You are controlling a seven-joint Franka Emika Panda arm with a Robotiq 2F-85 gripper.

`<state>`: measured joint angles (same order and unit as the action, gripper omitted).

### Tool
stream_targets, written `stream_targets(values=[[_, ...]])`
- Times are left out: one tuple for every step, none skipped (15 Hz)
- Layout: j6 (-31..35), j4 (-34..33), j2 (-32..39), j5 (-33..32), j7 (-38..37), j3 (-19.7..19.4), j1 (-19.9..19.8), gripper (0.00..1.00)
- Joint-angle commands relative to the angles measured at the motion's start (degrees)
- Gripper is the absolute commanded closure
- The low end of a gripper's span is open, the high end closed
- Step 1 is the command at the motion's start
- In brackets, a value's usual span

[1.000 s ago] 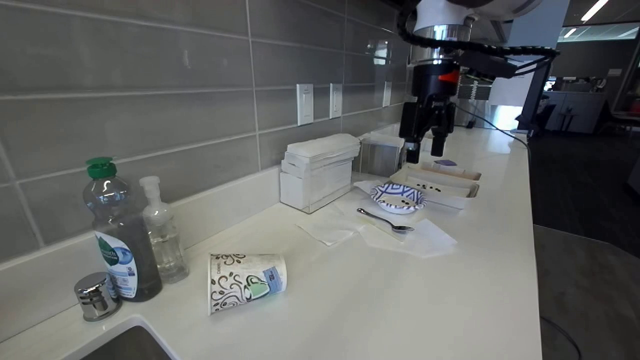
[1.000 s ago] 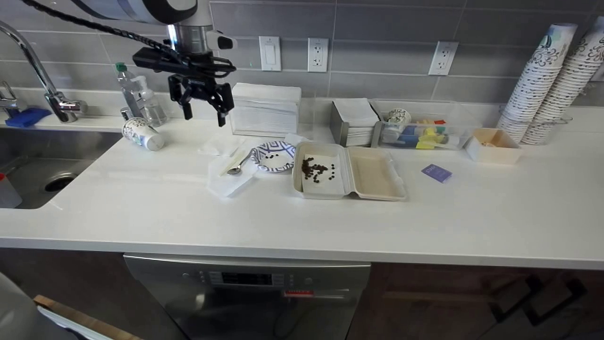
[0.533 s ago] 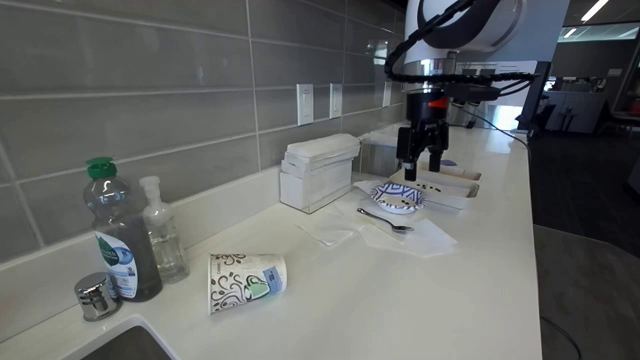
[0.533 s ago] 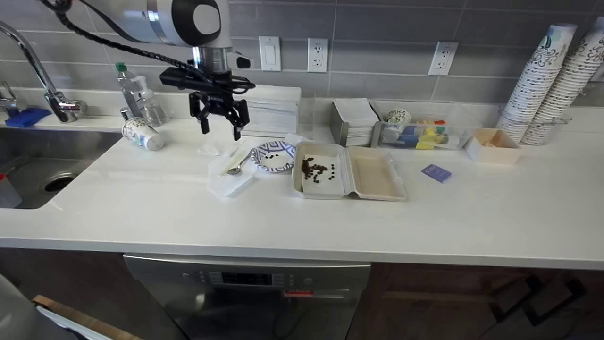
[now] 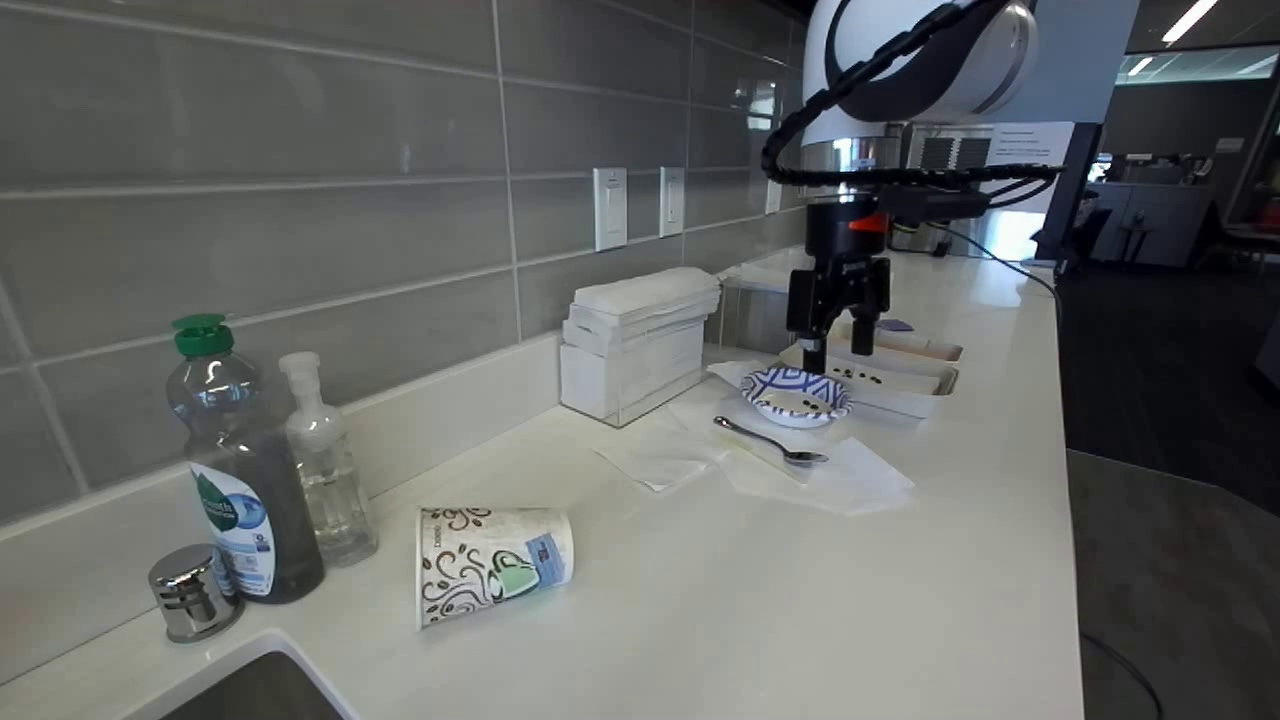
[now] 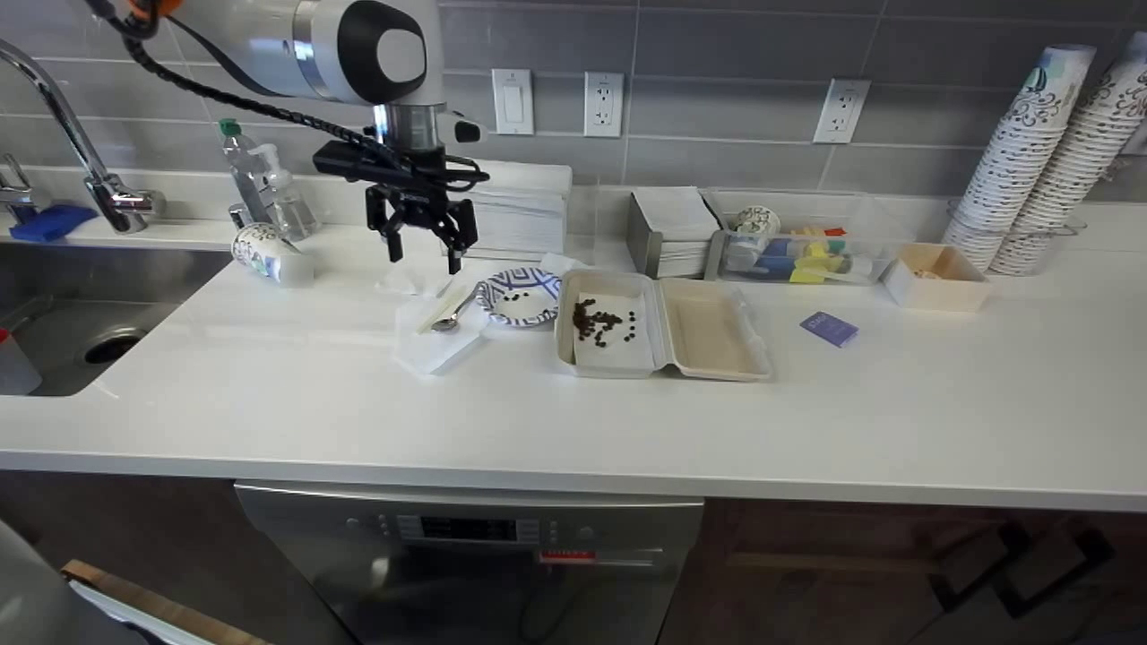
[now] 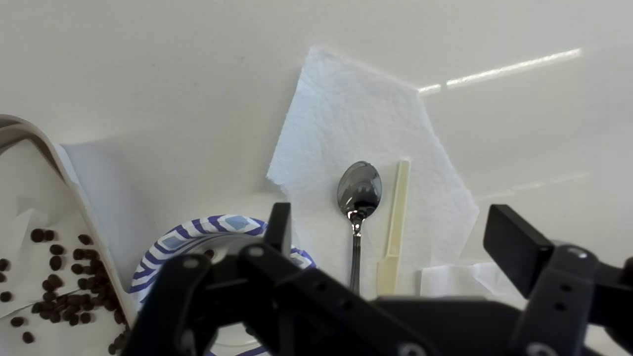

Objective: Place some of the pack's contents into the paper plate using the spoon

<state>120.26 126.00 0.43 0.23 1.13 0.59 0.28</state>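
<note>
At the left end, in an exterior view, I see the steel sink (image 6: pixel 134 278) and its faucet (image 6: pixel 107 184). Right of it, on the far side, stand a green-capped bottle (image 5: pixel 258 470) and a pump bottle (image 5: pixel 330 490); nearer, a patterned paper cup (image 5: pixel 495 560) lies on its side.

Next comes the claw (image 6: pixel 425 260), hanging above the tabletop (image 6: pixel 627 430) with its fingers spread wide; a stack of white towels (image 6: pixel 529 206) stands beyond it. The wrist view looks straight down on a white napkin (image 7: pixel 346 109) bearing a pale yellow strip (image 7: pixel 395 222) and, beside that, the spoon (image 7: pixel 360 190), its bowl toward the near edge.

Just right of the spoon sits the paper plate (image 6: pixel 533 306) with a few dark beans (image 6: pixel 515 295) in it. The claw covers much of it in the wrist view, but an exterior view gives me the whole dish. Beside it lies the pack (image 6: pixel 712 331), more beans in its left half, the right half folded out; whether plate and pack touch, I cannot make out.

Farther right, a purple card (image 6: pixel 829 329) shows in both exterior views, while a clear bin (image 6: pixel 883 235), a pale box (image 6: pixel 941 296) and leaning cup stacks (image 6: pixel 1021 152) show plainly in just one.
</note>
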Motion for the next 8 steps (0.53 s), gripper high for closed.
stream_targets(values=[[2.21, 0.10, 1.61, -3.30, -0.15, -0.14, 0.00, 0.00], [3.49, -0.09, 2.76, -4.88, -0.27, -0.30, -0.14, 0.00], [4.66, -0.12, 3.49, -6.13, -0.53, -0.40, -0.18, 0.00], [6.08, -0.35, 4.71, -6.86, -0.56, -0.59, -0.26, 0.00], [7.51, -0.51, 5.57, -7.32, -0.45, -0.72, -0.26, 0.00], [8.67, -0.70, 6.59, -7.09, -0.38, -0.82, -0.24, 0.10], [9.62, -0.82, 7.46, -7.07, -0.55, -0.89, -0.17, 0.11], [10.75, -0.85, 8.34, -6.44, -0.73, -0.84, -0.07, 0.23]])
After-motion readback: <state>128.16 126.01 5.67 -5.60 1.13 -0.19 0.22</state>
